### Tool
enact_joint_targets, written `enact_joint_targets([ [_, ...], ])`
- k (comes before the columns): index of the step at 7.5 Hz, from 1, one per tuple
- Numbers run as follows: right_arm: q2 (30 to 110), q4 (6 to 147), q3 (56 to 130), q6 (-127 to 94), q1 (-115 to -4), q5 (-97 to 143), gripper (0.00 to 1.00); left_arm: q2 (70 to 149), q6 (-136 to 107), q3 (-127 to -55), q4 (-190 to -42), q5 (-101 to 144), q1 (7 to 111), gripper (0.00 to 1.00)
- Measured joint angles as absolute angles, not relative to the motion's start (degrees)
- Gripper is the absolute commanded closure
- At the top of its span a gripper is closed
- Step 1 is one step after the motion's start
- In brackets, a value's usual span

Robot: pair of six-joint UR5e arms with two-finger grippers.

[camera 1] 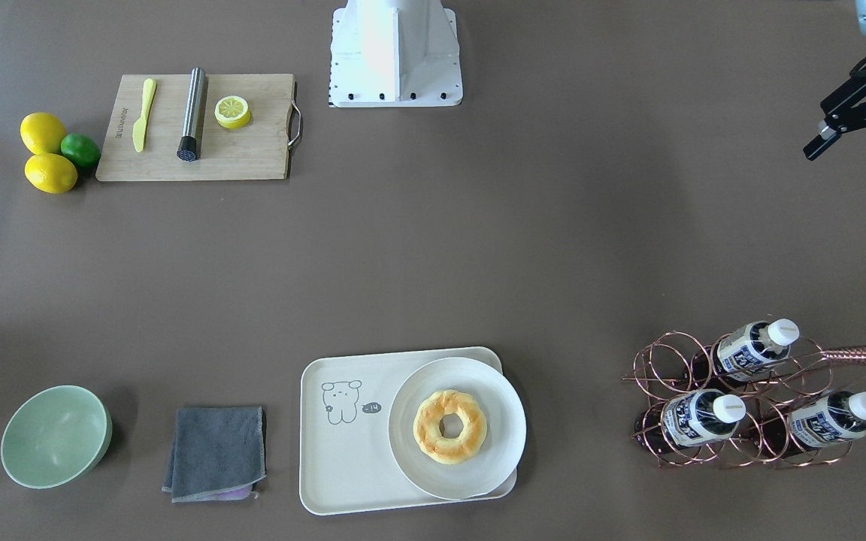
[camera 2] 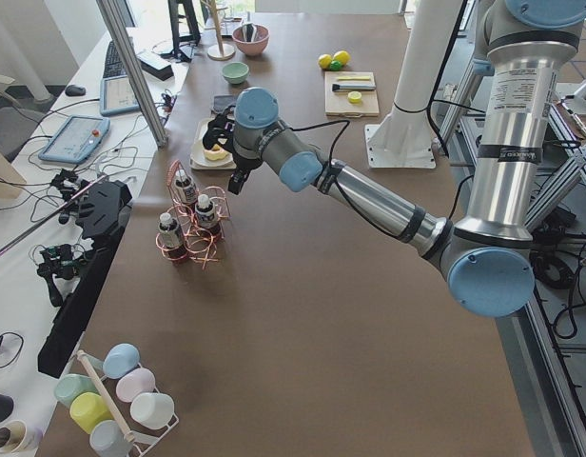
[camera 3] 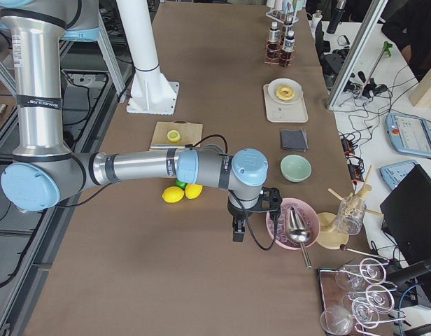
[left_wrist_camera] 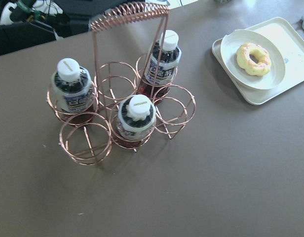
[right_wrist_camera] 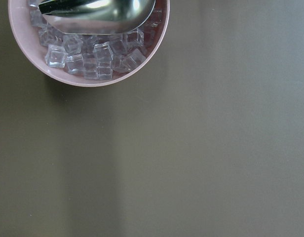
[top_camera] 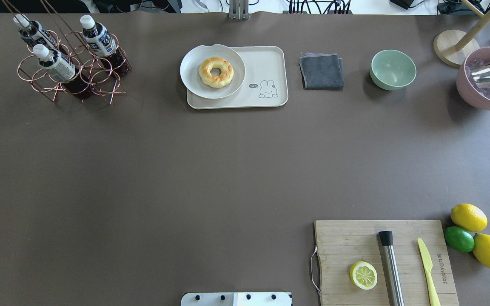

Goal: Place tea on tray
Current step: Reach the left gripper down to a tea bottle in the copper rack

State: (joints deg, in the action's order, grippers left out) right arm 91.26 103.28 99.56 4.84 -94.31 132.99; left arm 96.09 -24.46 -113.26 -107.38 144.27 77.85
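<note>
Three tea bottles stand in a copper wire rack [camera 1: 662, 376]: two behind [camera 1: 756, 347] and one in front [camera 1: 704, 417] [camera 1: 835, 418]. The left wrist view looks down on them [left_wrist_camera: 136, 116]. The cream tray [camera 1: 343, 458] with a bear drawing lies at the table's far middle and also shows in the overhead view [top_camera: 270, 68]. A round white plate [camera 1: 504, 436] with a doughnut [camera 1: 449, 426] covers one half of it. My left gripper [camera 1: 852, 163] is open and empty, hovering on the robot's side of the rack. My right gripper [camera 3: 237, 231] hangs beside a pink ice bowl; it is open.
A grey cloth [top_camera: 321, 71], a green bowl [top_camera: 393, 69] and a pink bowl of ice with a scoop [top_camera: 483, 80] lie to the tray's right. A wooden cutting board [top_camera: 338, 242] with a lemon half, muddler and knife is near right, beside lemons and a lime [top_camera: 459, 239].
</note>
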Motion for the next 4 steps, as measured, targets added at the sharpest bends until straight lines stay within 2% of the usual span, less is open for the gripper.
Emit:
enact_joint_targets([
  [4, 92.6, 103.0, 98.5, 4.9, -94.3, 133.0, 0.0, 103.7, -34.4, -115.1, -101.6, 124.2, 64.6, 0.02],
])
